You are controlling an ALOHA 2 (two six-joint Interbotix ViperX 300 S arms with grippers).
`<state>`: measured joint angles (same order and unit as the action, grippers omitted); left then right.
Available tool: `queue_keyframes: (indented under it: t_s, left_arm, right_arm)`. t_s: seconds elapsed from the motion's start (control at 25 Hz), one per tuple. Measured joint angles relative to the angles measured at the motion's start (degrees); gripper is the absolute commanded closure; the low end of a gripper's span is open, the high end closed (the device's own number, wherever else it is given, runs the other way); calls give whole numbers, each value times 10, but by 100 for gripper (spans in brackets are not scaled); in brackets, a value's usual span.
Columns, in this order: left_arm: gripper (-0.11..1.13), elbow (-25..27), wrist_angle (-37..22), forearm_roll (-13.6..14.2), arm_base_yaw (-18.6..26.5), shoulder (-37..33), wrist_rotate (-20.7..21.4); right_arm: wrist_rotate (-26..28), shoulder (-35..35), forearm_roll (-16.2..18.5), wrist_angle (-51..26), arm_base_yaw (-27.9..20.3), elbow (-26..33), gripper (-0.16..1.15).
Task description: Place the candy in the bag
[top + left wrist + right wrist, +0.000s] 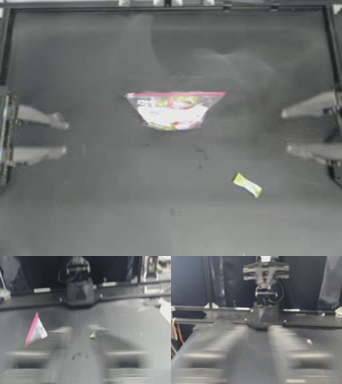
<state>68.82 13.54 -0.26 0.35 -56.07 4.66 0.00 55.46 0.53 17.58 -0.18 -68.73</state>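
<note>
The bag [175, 110], a clear pouch with a pink strip along its far rim and colourful contents, lies at the table's middle. The candy [247, 185], small, flat and yellow-green, lies on the table nearer the front right, apart from the bag. My left gripper [63, 136] is at the left edge, open, its blurred fingers [40, 118] spread wide and holding nothing. My right gripper [288, 131] is at the right edge, also open and empty. The left wrist view shows the bag [35, 329] edge-on and the candy [93, 335] as a small yellow speck farther off.
A raised rim [167, 8] borders the dark table at the back. The right arm's base [79, 291] shows across the table in the left wrist view, and the left arm's base [265, 313] in the right wrist view.
</note>
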Motion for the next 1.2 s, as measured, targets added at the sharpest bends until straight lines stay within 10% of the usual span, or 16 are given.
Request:
queue_keyframes:
  t_s: [0.6, 1.2]
  left_arm:
    - [4, -4, -58, -19, 83, 33, -1]
    - [5, -4, -81, -23, 131, 68, -1]
  right_arm:
    - [2, -83, -13, -282, -71, 177, 1]
    - [-7, -347, 76, -540, -83, 454, 1]
